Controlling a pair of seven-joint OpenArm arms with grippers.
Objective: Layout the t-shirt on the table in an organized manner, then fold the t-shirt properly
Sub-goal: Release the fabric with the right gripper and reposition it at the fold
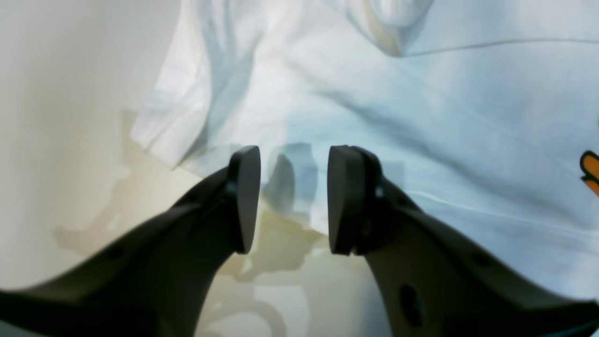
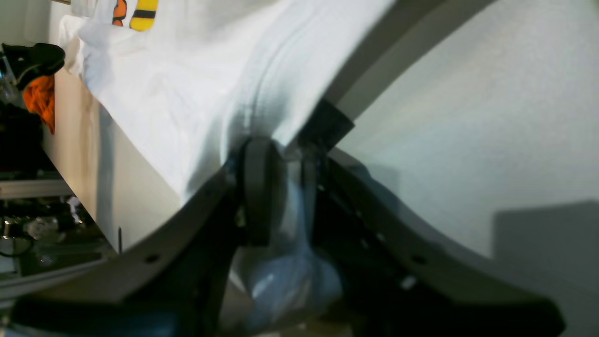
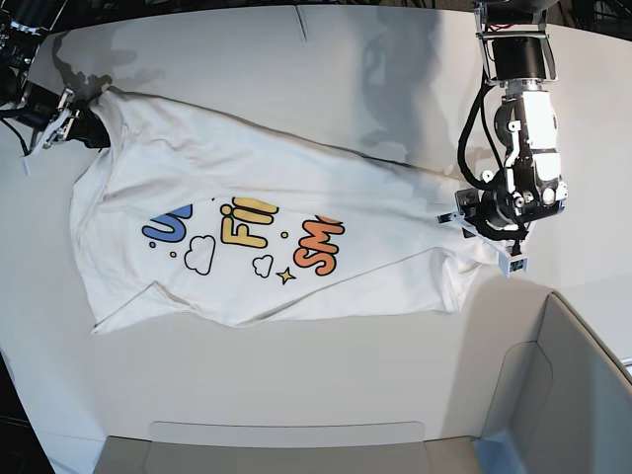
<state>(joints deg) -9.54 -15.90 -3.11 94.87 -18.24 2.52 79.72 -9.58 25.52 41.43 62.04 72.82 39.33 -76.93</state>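
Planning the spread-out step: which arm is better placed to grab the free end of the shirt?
The left. Its gripper is open right at the loose sleeve end of the t-shirt, with nothing between the fingers. The right gripper is already clamped on the opposite end.

Shirt spread across middle of table, print up, stretched from far left corner to right side. Right gripper at shirt's far left corner, clamped on cloth there. Left gripper at shirt's right end, just above the edge. Bin wall at near right corner.
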